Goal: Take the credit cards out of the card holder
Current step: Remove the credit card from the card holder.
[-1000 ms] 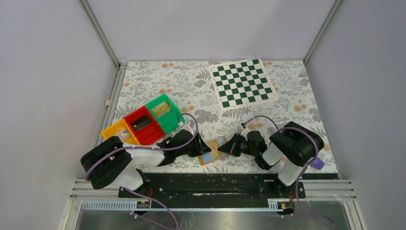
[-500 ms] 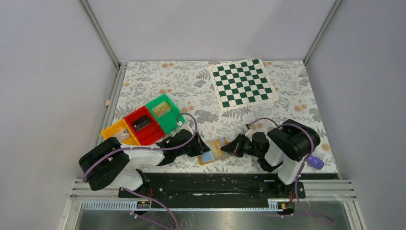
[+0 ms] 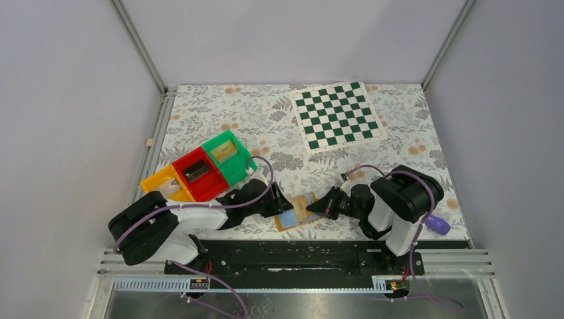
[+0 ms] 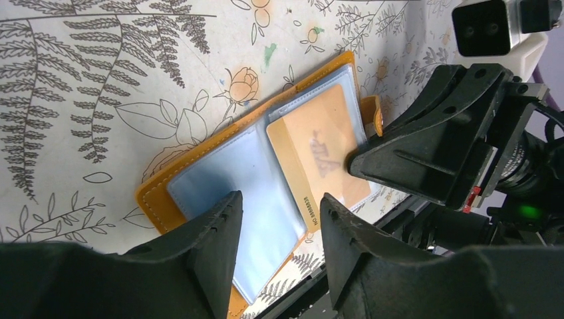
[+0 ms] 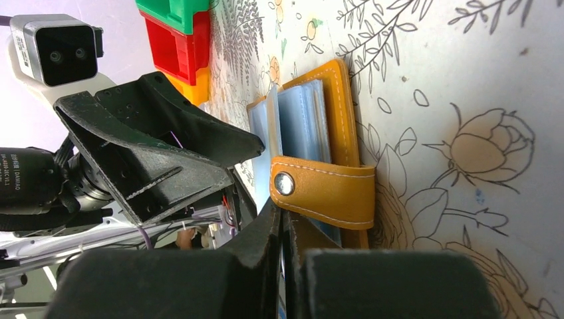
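Note:
The card holder [image 3: 297,210] lies open near the table's front edge, orange border around pale-blue pages. In the left wrist view [image 4: 219,179] an orange-tan card [image 4: 319,146] sits in the right clear sleeve, reaching over the fold. My left gripper [image 3: 282,205] is open, its fingers [image 4: 219,232] straddling the left page. My right gripper [image 3: 318,207] is shut, its tip on the card's right edge [image 4: 356,163]. In the right wrist view its jaws [image 5: 284,219] meet just below the holder's snap strap [image 5: 326,189]; nothing shows clearly between them.
Yellow, red and green bins [image 3: 199,171] stand behind the left arm. A green-and-white chessboard [image 3: 336,115] lies at the back right. The black rail [image 3: 292,256] runs along the table's front edge just below the holder. A small purple object [image 3: 435,224] sits by the right arm.
My right gripper's tip has stayed about where it was on the card holder. The left gripper and the holder have stayed put.

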Controlling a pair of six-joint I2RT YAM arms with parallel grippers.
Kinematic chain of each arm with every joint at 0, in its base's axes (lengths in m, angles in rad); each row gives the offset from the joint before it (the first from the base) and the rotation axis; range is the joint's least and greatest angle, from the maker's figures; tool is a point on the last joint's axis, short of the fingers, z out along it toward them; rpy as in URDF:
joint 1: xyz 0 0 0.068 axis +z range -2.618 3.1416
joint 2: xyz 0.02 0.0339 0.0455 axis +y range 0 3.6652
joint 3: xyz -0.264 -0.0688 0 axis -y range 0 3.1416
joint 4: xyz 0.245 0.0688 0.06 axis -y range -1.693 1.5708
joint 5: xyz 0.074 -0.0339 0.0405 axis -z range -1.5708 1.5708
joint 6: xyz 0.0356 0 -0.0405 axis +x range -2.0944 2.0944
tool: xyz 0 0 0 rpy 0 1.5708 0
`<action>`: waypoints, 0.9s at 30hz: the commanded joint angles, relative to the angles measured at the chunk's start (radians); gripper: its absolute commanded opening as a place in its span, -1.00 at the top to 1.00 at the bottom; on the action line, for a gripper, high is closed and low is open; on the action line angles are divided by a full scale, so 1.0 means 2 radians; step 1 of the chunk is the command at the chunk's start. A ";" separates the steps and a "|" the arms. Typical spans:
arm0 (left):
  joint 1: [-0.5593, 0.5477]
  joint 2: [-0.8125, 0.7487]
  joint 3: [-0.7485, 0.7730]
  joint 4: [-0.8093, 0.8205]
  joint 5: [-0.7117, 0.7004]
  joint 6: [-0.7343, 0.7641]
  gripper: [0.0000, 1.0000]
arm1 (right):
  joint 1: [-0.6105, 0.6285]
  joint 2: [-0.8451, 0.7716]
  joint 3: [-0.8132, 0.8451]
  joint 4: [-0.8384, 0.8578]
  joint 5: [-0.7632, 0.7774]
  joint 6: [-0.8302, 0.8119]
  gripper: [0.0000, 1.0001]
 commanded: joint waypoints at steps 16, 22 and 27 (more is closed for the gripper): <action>0.002 0.014 -0.027 0.110 0.016 -0.032 -0.01 | -0.002 -0.035 -0.006 0.026 -0.027 0.035 1.00; 0.001 0.016 -0.021 0.124 0.024 -0.035 -0.01 | -0.002 -0.048 -0.007 0.027 -0.028 0.044 1.00; 0.000 0.035 -0.039 0.191 0.038 -0.056 0.05 | -0.002 -0.063 -0.010 0.026 -0.026 0.047 1.00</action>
